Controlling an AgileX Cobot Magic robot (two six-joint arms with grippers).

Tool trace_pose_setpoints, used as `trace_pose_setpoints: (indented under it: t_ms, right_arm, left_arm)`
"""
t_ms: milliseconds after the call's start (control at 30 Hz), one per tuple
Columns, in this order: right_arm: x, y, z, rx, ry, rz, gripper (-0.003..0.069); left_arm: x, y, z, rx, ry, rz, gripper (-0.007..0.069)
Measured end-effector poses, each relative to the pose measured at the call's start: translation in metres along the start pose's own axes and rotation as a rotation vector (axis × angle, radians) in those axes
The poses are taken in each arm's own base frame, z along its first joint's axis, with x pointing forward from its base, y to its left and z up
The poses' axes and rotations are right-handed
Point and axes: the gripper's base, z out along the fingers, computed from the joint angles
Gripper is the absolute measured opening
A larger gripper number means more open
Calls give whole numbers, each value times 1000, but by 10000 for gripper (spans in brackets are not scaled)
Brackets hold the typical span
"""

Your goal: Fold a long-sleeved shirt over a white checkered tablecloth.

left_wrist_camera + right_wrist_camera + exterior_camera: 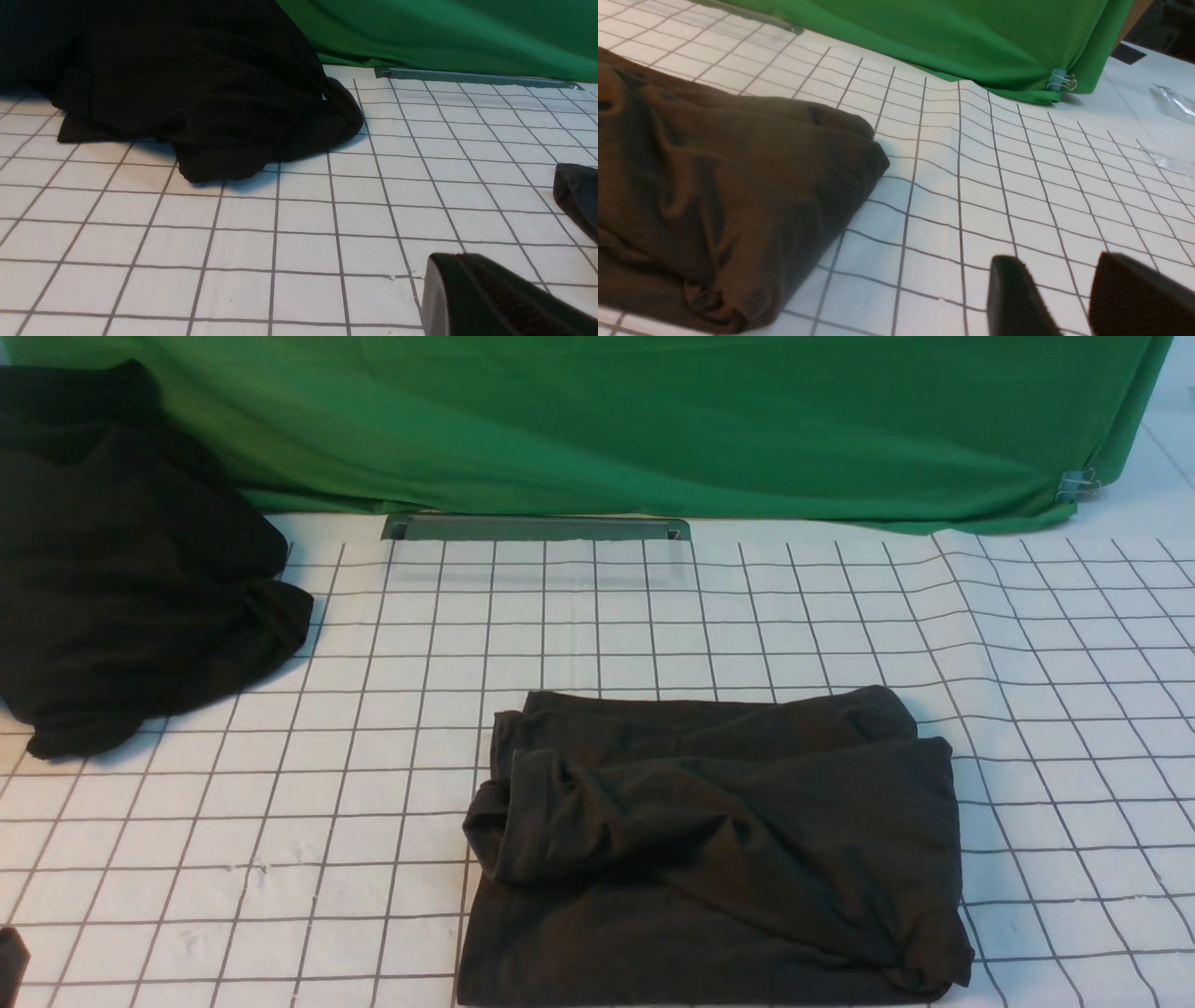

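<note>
On the checkered tablecloth (327, 831), the shirt (728, 803) could skew if its loose layers snag the closed left fingers (472, 298) or parted right fingers (1011, 289).

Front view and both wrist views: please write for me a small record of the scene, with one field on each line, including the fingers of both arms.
shirt: dark garment, bundled with layers overlapping, wrinkled on top; no print visible
surface: white checkered tablecloth, under the garment
other cloth: black heap, at the left, apart from the garment
background: green sheet, with a clip near its right end
left fingers: shut, holding nothing
right fingers: apart, holding nothing
folding: neat finish not reached
</note>
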Motion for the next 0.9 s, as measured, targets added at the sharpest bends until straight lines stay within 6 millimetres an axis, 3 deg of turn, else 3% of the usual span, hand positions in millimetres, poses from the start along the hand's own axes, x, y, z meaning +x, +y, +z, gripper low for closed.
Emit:
trace_pose_setpoints:
  t_ms: [900]
  right_arm:
    - [0, 0, 0, 0, 0, 0, 241]
  left_arm:
    - [0, -3, 0, 52, 2, 29, 1]
